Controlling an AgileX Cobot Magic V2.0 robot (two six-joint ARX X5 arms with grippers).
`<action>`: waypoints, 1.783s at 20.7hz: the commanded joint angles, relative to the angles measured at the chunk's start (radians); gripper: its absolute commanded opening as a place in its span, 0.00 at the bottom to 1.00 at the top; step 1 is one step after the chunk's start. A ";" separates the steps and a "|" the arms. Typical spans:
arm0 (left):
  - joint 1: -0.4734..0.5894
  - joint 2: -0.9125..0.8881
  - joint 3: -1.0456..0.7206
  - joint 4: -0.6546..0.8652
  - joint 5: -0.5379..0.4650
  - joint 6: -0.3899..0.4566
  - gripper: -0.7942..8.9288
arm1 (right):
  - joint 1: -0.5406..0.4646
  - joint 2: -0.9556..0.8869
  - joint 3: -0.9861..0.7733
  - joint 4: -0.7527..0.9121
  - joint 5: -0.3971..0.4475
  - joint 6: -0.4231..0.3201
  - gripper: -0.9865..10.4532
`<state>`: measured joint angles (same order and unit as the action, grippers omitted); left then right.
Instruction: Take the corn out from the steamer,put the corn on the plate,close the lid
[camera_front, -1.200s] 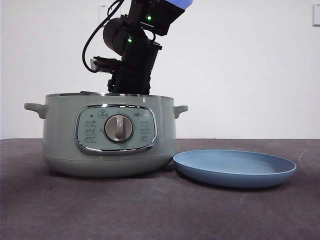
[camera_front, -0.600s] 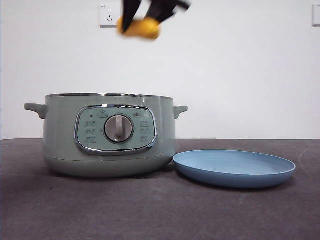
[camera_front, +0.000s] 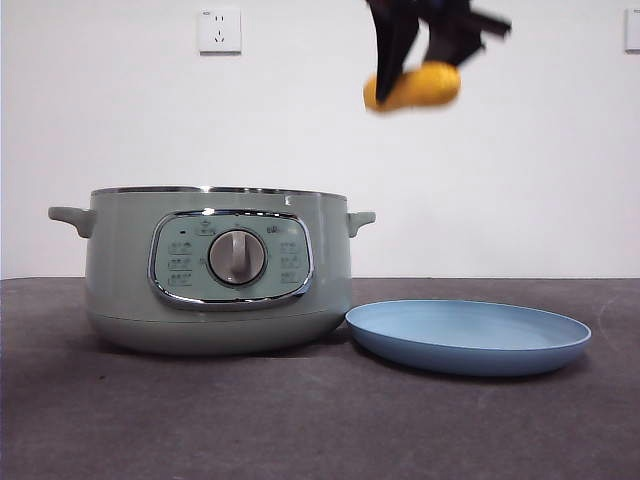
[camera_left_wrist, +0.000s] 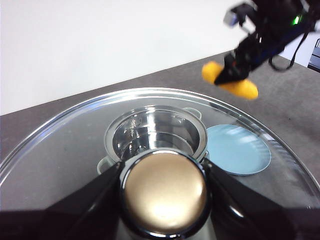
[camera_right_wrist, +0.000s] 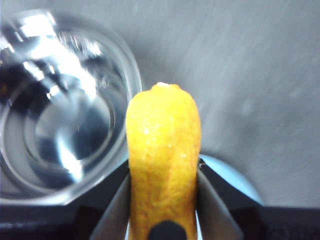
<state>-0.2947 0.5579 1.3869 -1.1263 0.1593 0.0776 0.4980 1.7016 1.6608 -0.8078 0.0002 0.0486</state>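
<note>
The right gripper (camera_front: 425, 70) hangs high in the air, its two black jaws clamped on the corn (camera_front: 414, 87), which lies roughly level between them, well above the table (camera_front: 300, 420). In the front view the cob sits at about one o'clock from the steamer (camera_front: 215, 270), above the gap where the pot's right side meets the plate (camera_front: 468, 337), clear of both. The right wrist view shows the yellow cob (camera_right_wrist: 162, 160) pinched at its sides by the jaws, with the open shiny bowl of the steamer (camera_right_wrist: 55, 115) below at about ten o'clock of it and a sliver of the blue plate (camera_right_wrist: 235, 180) at about four o'clock. The steamer stands open on the dark table, its dial facing the front, and the light-blue plate lies just beside it at three o'clock, its rim close against the pot's base. The left gripper (camera_left_wrist: 162, 187) is closed around the knob of the lid (camera_left_wrist: 60, 145), holding the glass lid up in the air; through the glass its camera sees the open pot (camera_left_wrist: 156, 131), the plate (camera_left_wrist: 239, 150) and, further off, the other arm carrying the corn (camera_left_wrist: 231, 81). A white wall socket (camera_front: 219, 30) sits on the wall behind
</note>
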 joint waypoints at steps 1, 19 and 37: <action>-0.001 -0.008 0.013 0.051 0.003 -0.006 0.07 | -0.028 -0.027 -0.182 0.114 -0.037 0.058 0.08; -0.001 0.171 0.013 0.147 0.063 -0.004 0.07 | -0.137 0.046 -0.710 0.668 -0.079 0.142 0.08; -0.001 0.513 -0.030 0.394 0.110 0.024 0.07 | -0.138 -0.153 -0.709 0.568 -0.072 0.161 0.58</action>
<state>-0.2951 1.0805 1.3533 -0.7650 0.2577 0.0895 0.3595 1.5578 0.9569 -0.2459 -0.0753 0.2062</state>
